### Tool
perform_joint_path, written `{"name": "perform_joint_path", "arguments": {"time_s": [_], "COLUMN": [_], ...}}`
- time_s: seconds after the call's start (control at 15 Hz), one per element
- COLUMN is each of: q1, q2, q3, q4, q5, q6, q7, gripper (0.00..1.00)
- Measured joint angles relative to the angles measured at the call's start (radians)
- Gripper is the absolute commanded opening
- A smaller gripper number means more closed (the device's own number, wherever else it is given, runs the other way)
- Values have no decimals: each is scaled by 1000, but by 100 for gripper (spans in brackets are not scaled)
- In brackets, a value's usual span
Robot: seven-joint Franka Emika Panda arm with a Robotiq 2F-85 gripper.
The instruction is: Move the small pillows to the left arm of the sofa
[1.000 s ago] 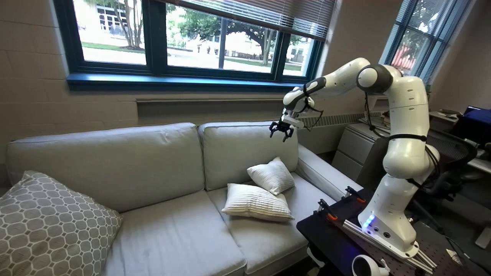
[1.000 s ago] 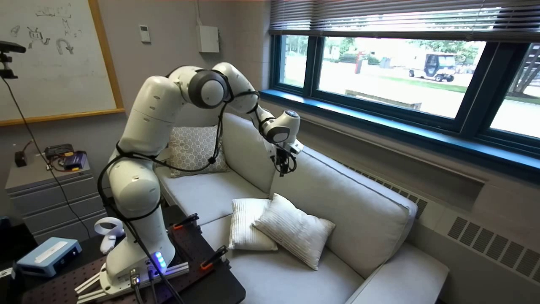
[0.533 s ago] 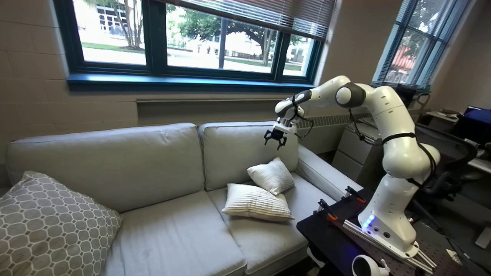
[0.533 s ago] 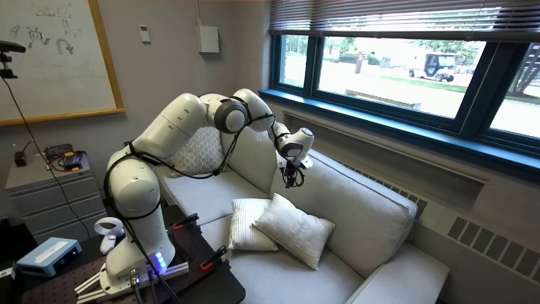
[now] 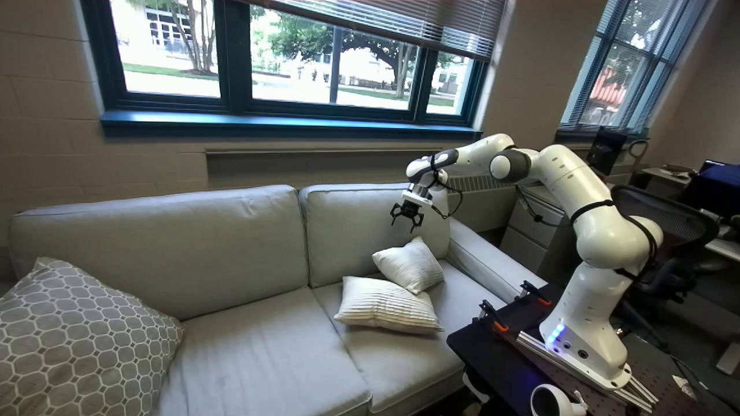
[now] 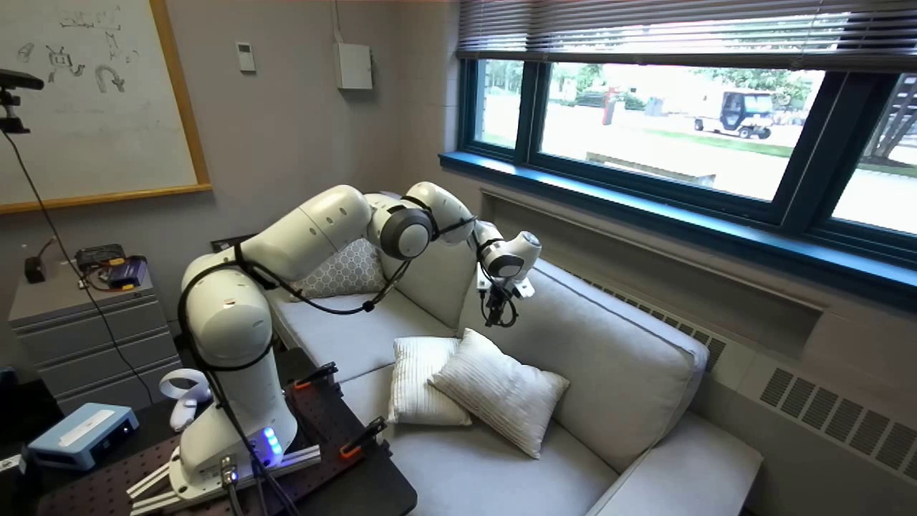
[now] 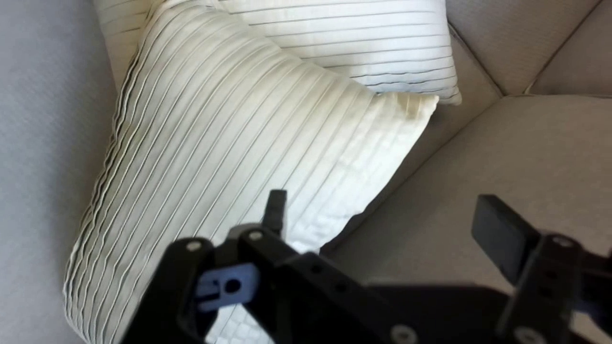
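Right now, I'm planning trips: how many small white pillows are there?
2: front pillow on the seat; rear pillow near the backrest, partly over the first. The patterned pillow could hide more.

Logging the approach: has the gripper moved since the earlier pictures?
Yes: in an exterior view, the gripper has moved down and image-left relative to the windowsill.

On sofa (image 6: 501, 487): ribbed pillow (image 6: 501, 394) nr its backrest (image 6: 609, 351) overlaps 2nd ribbed pillow (image 6: 423, 383). Patterned pillow (image 6: 351, 269) @ sofa's far end, pt. hidden by robot arm (image 6: 308, 233). Claw (image 6: 493, 315) hangs above sofa seat, clear of both ribbed pillows. Window (image 6: 666, 136) behind sofa, blinds (image 6: 688, 36) partly dn. Worktop (image 6: 380, 480) in front of sofa; 2 clamps (image 6: 367, 433) on sofa-side edge, controller (image 6: 185, 414) & blue box (image 6: 82, 435) on side away fr. sofa.
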Motion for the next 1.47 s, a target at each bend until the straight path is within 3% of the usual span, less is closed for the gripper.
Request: {"name": "perform_joint_path", "arguments": {"time_s": [0.4, 1.07, 1.27, 1.33, 1.47], "q1": [-5, -79, -100, -103, -104], "q2": [25, 397, 431, 430, 430], "q3": [-1, 1, 8, 12, 18], "q4": [22, 356, 389, 389, 389], "q5": [2, 62, 71, 71, 71], "q6": [-10, -84, -89, -89, -89], "q7": [3, 138, 208, 227, 261], "gripper": [100, 100, 100, 75, 67]}}
